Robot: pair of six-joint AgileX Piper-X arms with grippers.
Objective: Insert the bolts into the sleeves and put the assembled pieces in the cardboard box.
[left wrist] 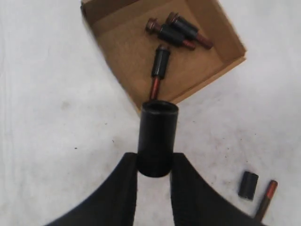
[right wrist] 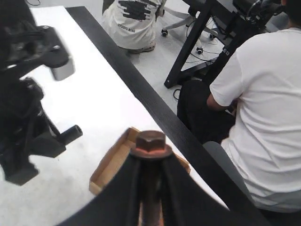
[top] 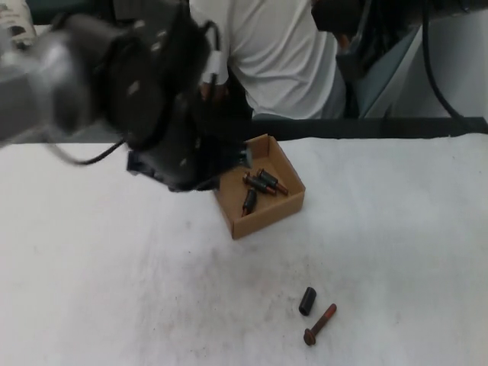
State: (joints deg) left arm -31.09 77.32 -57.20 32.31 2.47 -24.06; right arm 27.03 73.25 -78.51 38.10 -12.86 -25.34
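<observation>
**Black cylindrical metal sleeve [left wrist: 157, 136] and rust-coloured hex-head bolt [right wrist: 150, 142]: axes not yet in line**

The left gripper [left wrist: 154, 165] is clamped on the sleeve. Its open bore points away from the wrist, above the white bench [top: 114, 290] just beside the brown cardboard box [top: 268, 216]. The right gripper [right wrist: 150, 160] pinches the bolt, with the head showing beyond the jaws and the shank running back between them. In the right wrist view the sleeve sits apart, off to one side and seemingly at an angle to the bolt. I judge the two axes must be lined up first.
</observation>
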